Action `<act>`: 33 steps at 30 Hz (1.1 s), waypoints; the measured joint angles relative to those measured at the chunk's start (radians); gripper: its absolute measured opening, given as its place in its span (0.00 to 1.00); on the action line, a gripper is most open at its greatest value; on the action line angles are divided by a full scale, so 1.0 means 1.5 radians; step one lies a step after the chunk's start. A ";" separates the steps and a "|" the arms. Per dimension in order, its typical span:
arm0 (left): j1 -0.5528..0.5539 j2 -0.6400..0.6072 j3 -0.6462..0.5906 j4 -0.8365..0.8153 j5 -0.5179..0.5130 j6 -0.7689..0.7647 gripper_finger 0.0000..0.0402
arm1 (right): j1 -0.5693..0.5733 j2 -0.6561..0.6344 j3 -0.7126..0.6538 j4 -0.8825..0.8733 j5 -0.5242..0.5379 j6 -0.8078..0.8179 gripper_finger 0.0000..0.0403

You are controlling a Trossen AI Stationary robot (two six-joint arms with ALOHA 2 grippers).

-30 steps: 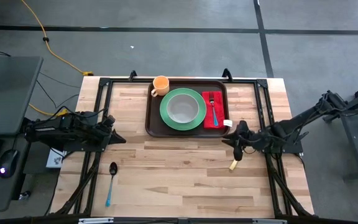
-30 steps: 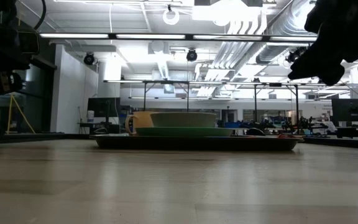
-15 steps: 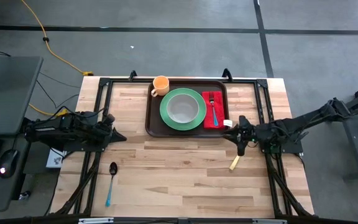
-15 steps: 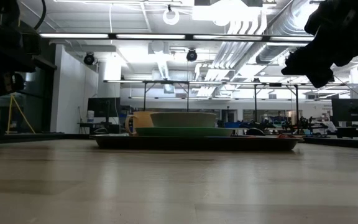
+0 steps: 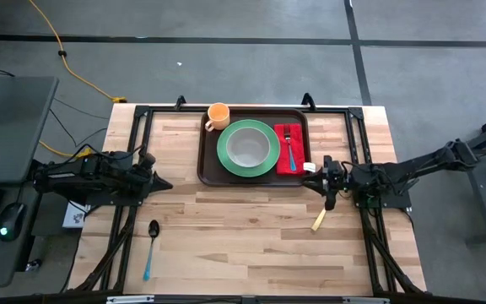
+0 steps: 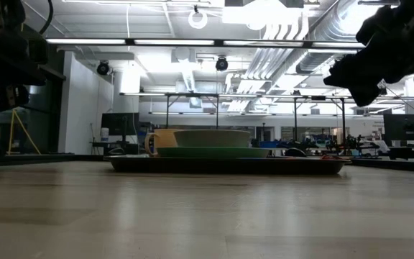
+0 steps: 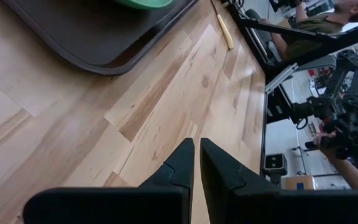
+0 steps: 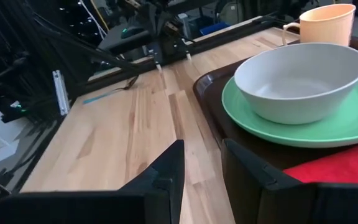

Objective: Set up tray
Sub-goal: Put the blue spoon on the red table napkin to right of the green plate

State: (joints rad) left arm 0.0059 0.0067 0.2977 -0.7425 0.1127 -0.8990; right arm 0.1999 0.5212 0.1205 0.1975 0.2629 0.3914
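Wooden table point(image 5: 251, 228), tray point(image 5: 211, 165) at far middle edge (fork detail on napkin point(image 5: 282, 160) too small). No legible writing. Left gripper point(image 7: 197, 163) clenched, empty; right gripper point(image 8: 202, 163) parted, empty, beside tray.

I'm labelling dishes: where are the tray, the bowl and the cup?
tray point(image 5: 207, 165), high view, bare floor at its left edge.
bowl point(image 5: 248, 147), high view, its inside.
cup point(image 5: 218, 114), high view, its opening.

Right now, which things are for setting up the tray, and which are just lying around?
For the job:
- tray holding the green plate, grey bowl, orange cup, red napkin and blue-handled fork
- spoon, off the tray
- pale stick-shaped item, likely cutlery

Lying about:
- yellow cable on the floor
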 joint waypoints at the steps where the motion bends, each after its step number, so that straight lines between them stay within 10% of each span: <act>1: 0.000 0.000 0.000 0.000 -0.001 0.000 0.14 | -0.003 0.000 -0.004 0.007 -0.006 0.000 0.21; 33: 0.000 0.000 0.000 -0.001 -0.002 0.005 0.14 | -0.145 0.000 -0.073 0.171 -0.147 -0.029 0.21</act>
State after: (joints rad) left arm 0.0060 0.0070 0.2977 -0.7433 0.1097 -0.8921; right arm -0.0180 0.5209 0.0105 0.4541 0.0422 0.3473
